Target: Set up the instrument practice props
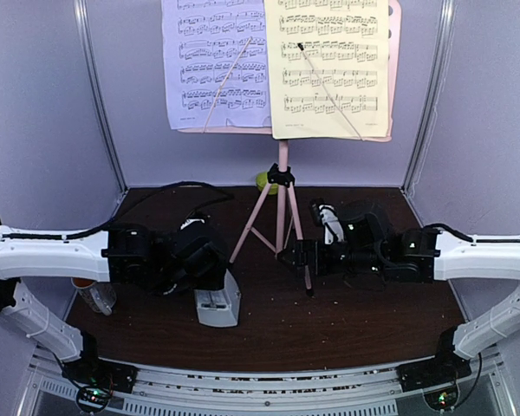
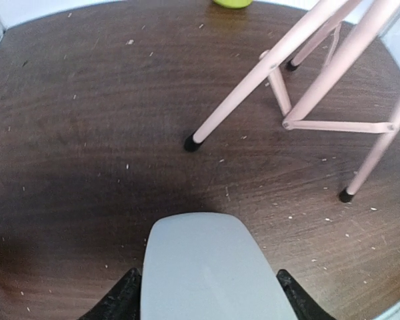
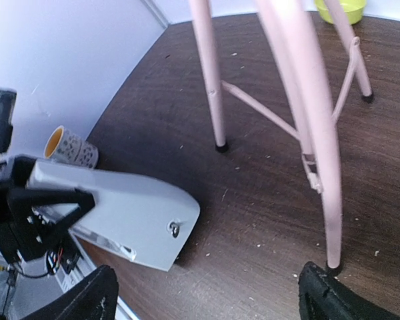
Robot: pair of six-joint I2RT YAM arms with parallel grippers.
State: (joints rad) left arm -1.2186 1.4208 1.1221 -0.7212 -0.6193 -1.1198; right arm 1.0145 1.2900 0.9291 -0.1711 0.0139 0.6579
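Observation:
The pink music stand (image 1: 282, 204) stands at the middle back on three legs, with its desk high up. A lavender page (image 1: 215, 61) and a pale-yellow page (image 1: 328, 65) rest on the desk. The grey metronome (image 1: 218, 303) is on the table left of the stand. My left gripper (image 1: 211, 279) has a finger against each side of the metronome (image 2: 207, 267). My right gripper (image 3: 207, 303) is open and holds nothing, raised beside a stand leg (image 3: 323, 173). The metronome (image 3: 120, 207) shows from the side in the right wrist view.
A white mug with an orange inside (image 3: 70, 148) lies at the left wall, left of the metronome. A lime-green bowl (image 2: 232, 3) sits at the back behind the stand. Lavender walls close three sides. Crumbs speckle the dark wooden table (image 2: 87, 133).

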